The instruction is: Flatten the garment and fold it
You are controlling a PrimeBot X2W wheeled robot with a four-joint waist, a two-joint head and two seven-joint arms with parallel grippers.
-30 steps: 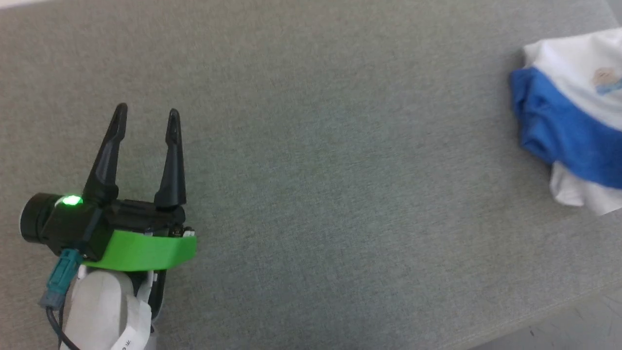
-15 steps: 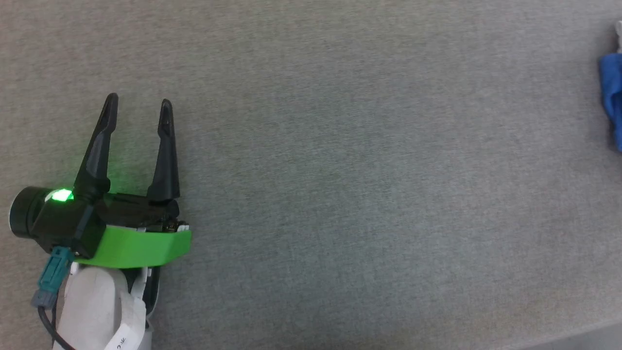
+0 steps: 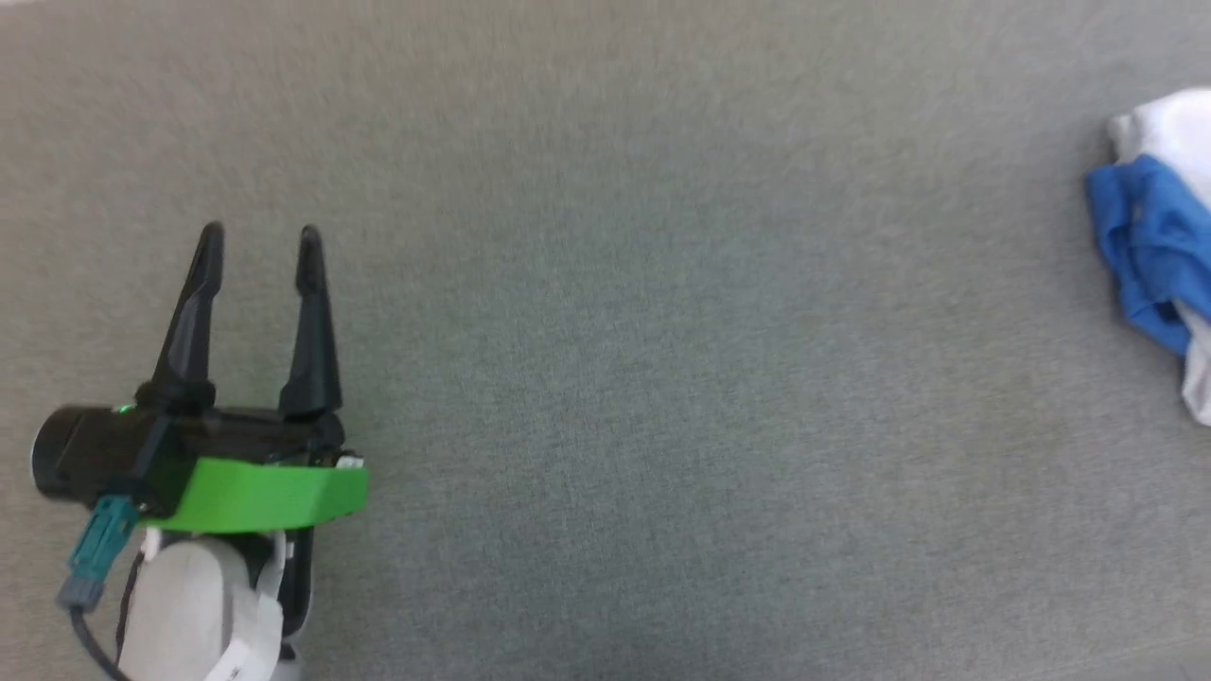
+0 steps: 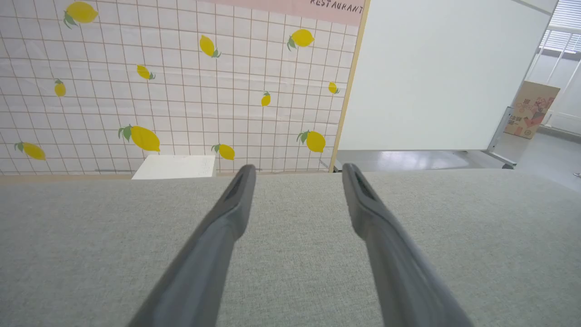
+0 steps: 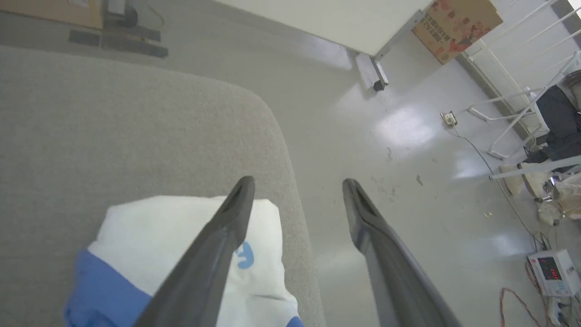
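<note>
The right end effector [image 5: 298, 181], fingers spread and empty, hovered over the bunched garment [image 5: 150, 227] at the tabletop's [image 5: 113, 113] rounded right corner. Well apart to its left, the left end effector [image 3: 259, 235] was spread too, so the right arm looked nearer.

Even, bright indoor light.
Head view motion-blurred; floor [image 5: 399, 129] glare beyond right fingers [image 5: 213, 254], their bases defocused.

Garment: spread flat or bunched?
Bunched. The white cotton T-shirt with blue sleeves lies in a rumpled heap on the grey fabric table.
</note>
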